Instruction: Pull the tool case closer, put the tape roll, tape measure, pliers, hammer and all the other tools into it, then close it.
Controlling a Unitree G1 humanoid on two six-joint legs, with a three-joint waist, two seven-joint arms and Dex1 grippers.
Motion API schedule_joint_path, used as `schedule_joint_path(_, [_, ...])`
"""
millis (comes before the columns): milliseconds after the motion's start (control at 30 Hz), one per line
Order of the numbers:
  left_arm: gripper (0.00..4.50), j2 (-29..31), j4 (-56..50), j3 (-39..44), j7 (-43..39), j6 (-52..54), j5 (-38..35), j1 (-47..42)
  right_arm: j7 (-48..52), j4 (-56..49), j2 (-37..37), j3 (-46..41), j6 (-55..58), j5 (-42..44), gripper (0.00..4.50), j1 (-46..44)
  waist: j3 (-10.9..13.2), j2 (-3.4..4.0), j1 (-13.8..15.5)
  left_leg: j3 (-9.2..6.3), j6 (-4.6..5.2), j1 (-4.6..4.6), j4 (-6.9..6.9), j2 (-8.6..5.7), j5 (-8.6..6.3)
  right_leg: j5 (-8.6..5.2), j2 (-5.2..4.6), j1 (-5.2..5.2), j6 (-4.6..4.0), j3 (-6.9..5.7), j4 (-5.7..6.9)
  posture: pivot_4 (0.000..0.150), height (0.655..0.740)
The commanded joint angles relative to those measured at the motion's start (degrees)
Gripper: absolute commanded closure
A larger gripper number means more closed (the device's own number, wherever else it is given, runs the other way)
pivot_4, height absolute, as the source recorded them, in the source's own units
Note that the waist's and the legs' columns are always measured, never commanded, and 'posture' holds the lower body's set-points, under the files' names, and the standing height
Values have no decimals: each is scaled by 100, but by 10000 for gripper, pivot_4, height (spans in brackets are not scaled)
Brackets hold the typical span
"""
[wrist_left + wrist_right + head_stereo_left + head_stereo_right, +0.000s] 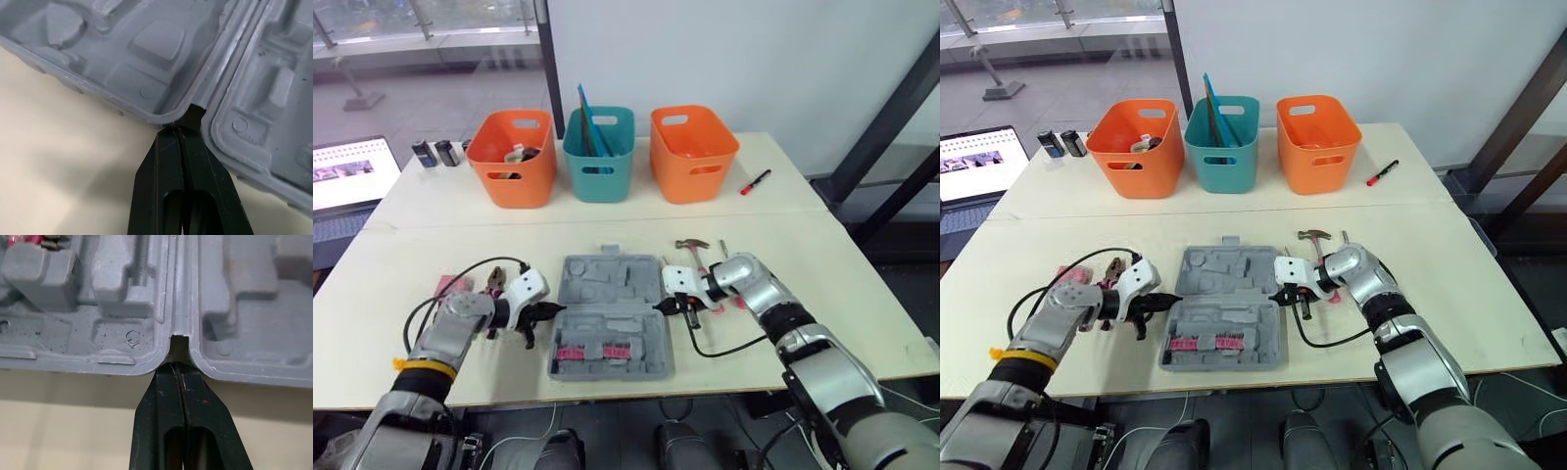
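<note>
A cream-white desk (822, 264) of two tops joined along a seam carries everything. In its near middle lies a grey moulded plastic tool case (612, 294), opened flat with the hinge running left to right, one recessed half far and one near; a few pink-and-dark pieces (592, 350) sit in the near half. Along the far side stands a row of three plastic bins: an orange bin (512, 157) on the left with some odds in it, a teal bin (598, 154) in the middle with flat sheets standing upright, and another orange bin (693, 152) on the right. An open laptop (347, 176) sits at the far left, off the desk's edge. The left end effector (546, 313) has its two black fingers pressed together, their tips at the hinge notch on the case's left edge; the right end effector (661, 306) is closed in the same way, tips at the hinge notch on the right edge. Just right of the case, behind the right end effector, lies a hammer (693, 245) with a metal head and pale pink handle. Left of the case, beside the left end effector, lie dark-jawed pliers (495, 284). A red marker pen (755, 182) rests far right, near the right-hand orange bin, and two small dark canisters (435, 154) stand far left.
</note>
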Motion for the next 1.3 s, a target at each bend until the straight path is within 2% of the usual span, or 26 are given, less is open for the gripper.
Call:
schedule_joint_path(33, [45000,-8,-659,-35,-143,322,-227,324,144,-619,15,17,309,210,44817,143,0,0,13,0,0,0,1,0,0,-1,0,1,-1,0,-1,1500,7364])
schedule_joint_path(400, [45000,52,-1553,-128,-25,980,-266,805,624,-1917,-214,243,1300,385,44817,791,0,0,20,0,0,0,2,0,0,-12,0,2,-18,0,-2,1500,7364])
schedule_joint_path(733, [45000,160,-2148,-179,39,1695,-256,1035,776,-2589,-344,367,1929,508,44817,1116,-1,-1,21,0,0,0,3,0,0,-17,0,2,-18,0,-3,1500,7364])
schedule_joint_path(1300, [45000,243,-2452,-144,206,1986,-271,1289,603,-2462,-439,481,2045,460,44817,1086,-2,-3,19,0,-1,2,3,0,-1,-25,-1,3,-22,0,-4,1500,7364])
